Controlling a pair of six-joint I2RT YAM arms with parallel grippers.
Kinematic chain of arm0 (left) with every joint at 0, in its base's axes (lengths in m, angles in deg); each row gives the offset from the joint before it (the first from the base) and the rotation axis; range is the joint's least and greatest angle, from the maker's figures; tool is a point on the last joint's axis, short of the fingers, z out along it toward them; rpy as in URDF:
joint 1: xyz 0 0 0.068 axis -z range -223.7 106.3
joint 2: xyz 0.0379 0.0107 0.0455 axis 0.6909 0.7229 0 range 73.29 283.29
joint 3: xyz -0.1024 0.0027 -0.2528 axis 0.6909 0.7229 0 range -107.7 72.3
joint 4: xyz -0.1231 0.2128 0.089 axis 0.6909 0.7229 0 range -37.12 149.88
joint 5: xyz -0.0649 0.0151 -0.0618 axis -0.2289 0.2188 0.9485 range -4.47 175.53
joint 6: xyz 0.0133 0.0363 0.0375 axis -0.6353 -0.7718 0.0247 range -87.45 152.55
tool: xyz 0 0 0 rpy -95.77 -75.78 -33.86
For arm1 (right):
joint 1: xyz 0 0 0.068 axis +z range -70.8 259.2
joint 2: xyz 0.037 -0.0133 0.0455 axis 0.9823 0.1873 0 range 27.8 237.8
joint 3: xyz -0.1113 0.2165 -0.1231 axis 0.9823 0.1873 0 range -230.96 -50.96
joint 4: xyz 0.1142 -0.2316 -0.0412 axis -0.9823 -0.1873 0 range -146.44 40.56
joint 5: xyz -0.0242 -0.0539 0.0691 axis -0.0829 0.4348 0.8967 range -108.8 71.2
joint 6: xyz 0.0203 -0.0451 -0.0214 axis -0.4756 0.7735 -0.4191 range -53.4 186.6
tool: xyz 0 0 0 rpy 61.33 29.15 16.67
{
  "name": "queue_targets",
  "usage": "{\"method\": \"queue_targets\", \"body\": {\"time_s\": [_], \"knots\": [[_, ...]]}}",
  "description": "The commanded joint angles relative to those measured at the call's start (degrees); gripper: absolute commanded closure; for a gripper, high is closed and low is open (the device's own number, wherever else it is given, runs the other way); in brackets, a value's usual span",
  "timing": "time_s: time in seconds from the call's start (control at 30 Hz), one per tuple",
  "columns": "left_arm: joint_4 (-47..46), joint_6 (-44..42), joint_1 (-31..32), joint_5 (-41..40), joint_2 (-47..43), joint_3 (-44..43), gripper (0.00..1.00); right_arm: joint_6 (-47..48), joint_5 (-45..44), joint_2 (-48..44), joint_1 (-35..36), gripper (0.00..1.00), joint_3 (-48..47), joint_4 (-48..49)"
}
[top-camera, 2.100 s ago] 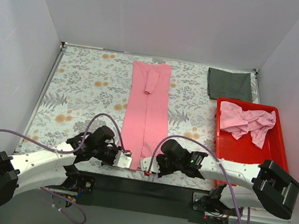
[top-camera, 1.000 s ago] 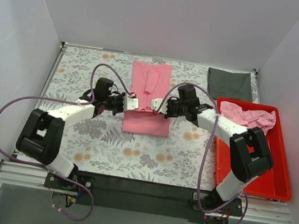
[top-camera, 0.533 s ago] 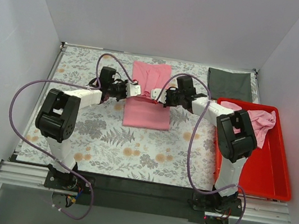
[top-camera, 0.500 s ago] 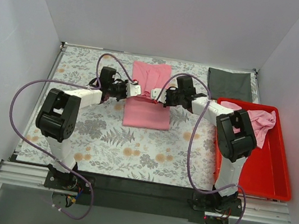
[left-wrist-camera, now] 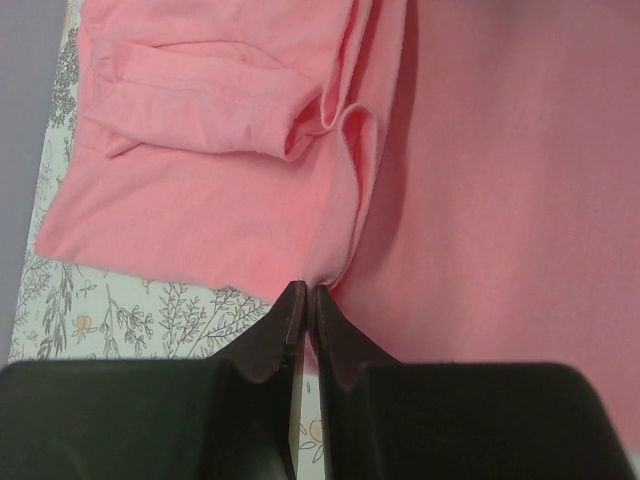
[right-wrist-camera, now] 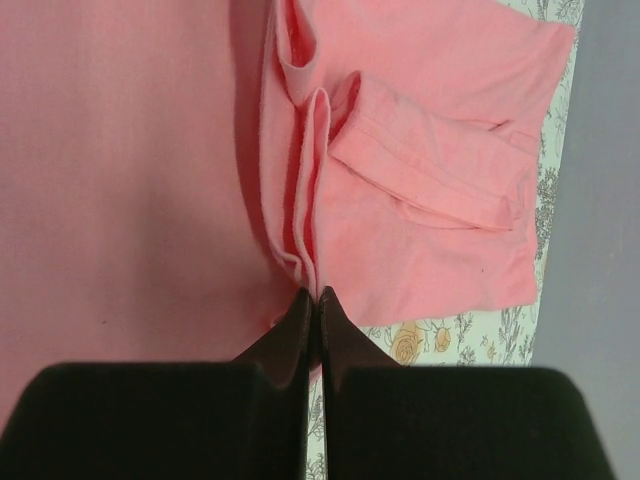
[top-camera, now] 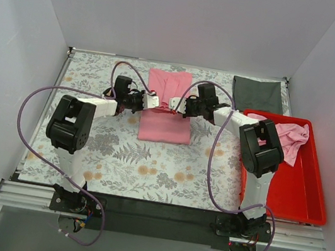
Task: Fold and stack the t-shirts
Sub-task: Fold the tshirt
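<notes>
A pink t-shirt (top-camera: 165, 122) lies at the back middle of the table, folded into a narrow strip and doubled over on itself. My left gripper (top-camera: 152, 101) is shut on its left hem edge, seen pinched in the left wrist view (left-wrist-camera: 305, 287). My right gripper (top-camera: 174, 105) is shut on the right hem edge, seen pinched in the right wrist view (right-wrist-camera: 316, 294). Both hold the lifted edge over the shirt's far half, where the folded sleeves (right-wrist-camera: 420, 170) show. A second pink t-shirt (top-camera: 277, 135) lies crumpled in the red bin (top-camera: 296, 197).
A folded dark grey cloth (top-camera: 257, 94) lies at the back right corner. The red bin stands along the right side. White walls enclose the floral table (top-camera: 88, 145) on three sides. Purple cables loop from both arms.
Both grippers carried the shirt's near hem from the table's front edge toward the back, doubling the strip over itself. In the last half second they moved slightly farther back.
</notes>
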State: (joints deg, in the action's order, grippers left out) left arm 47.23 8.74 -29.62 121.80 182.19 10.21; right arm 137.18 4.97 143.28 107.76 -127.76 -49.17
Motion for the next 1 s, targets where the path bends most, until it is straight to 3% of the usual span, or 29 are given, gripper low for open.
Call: {"method": "queue_targets", "body": {"time_s": [0.0,0.03,0.13,0.17,0.27,0.4,0.53,0.7,0.97], "knots": [[-1.73,-1.32,-0.38,-0.76,0.52,-2.69,1.0,0.78,0.05,1.06,-0.52,0.97,-2.83,3.07],[-1.65,-1.15,-0.38,-1.02,0.87,-2.86,0.94,0.61,-0.47,1.32,-0.52,0.82,-3.1,3.15],[-1.73,0.6,-0.55,-2.08,0.96,-4.01,0.8,-0.1,-1.53,0.72,-0.43,0.67,-3.1,3.33],[-2.17,1.39,-0.64,-2.26,0.79,-4.44,0.71,-0.19,-1.88,0.36,-0.43,0.64,-3.1,3.42],[-2.17,7.01,-1.69,-3.66,-0.18,-7.16,0.66,-1.15,-2.85,-1.66,-0.87,0.57,-3.19,3.68],[2.2,13.61,-3.8,-2.35,-4.3,-8.49,0.65,-3.52,-3.12,-6.4,-1.48,0.58,-1.09,3.07],[7.39,13.62,-3.72,5.63,-15.37,1.75,0.66,-4.75,3.45,-14.38,-1.66,0.61,3.83,-4.81],[11.01,14.67,0.93,5.39,-24.25,13.29,0.66,-7.83,8.22,-21.08,0.79,0.64,13.4,-9.33],[10.75,16.34,5.86,2.84,-24.71,20.34,0.65,-11.62,8.05,-20.03,3.35,0.71,19.22,-10.38]]}}
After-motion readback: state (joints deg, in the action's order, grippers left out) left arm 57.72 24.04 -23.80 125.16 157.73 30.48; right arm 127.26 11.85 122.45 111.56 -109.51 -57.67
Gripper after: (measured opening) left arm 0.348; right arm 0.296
